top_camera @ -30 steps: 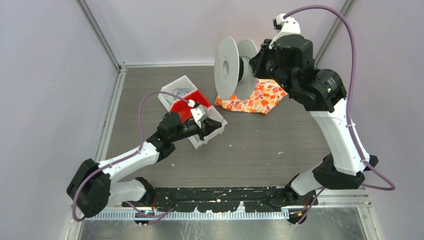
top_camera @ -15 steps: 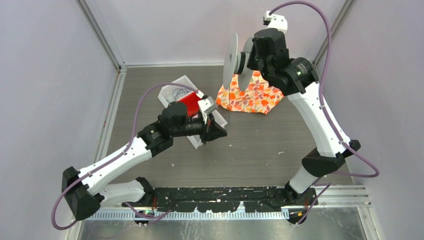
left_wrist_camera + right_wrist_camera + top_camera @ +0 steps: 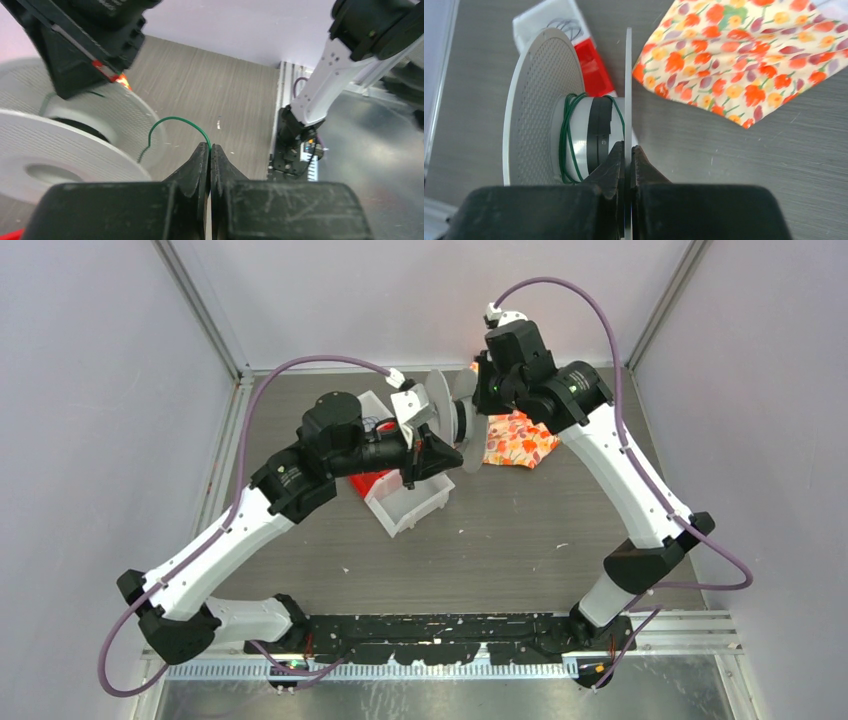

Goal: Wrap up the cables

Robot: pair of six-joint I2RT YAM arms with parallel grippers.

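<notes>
Left gripper [image 3: 210, 151] pinching cable [image 3: 172, 118], raised from box [image 3: 410, 508] to spool [image 3: 539, 100]; right gripper [image 3: 628, 150] clamped on spool flange, swung left; winding likely next.

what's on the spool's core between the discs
A few turns of green cable wrap the white core of the spool, beside a black band. The core's far side is hidden.

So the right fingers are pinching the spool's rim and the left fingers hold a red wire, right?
Not quite: the wire in the left fingers is green, not red, as the left wrist view shows. The right fingers do pinch the spool's rim.
</notes>
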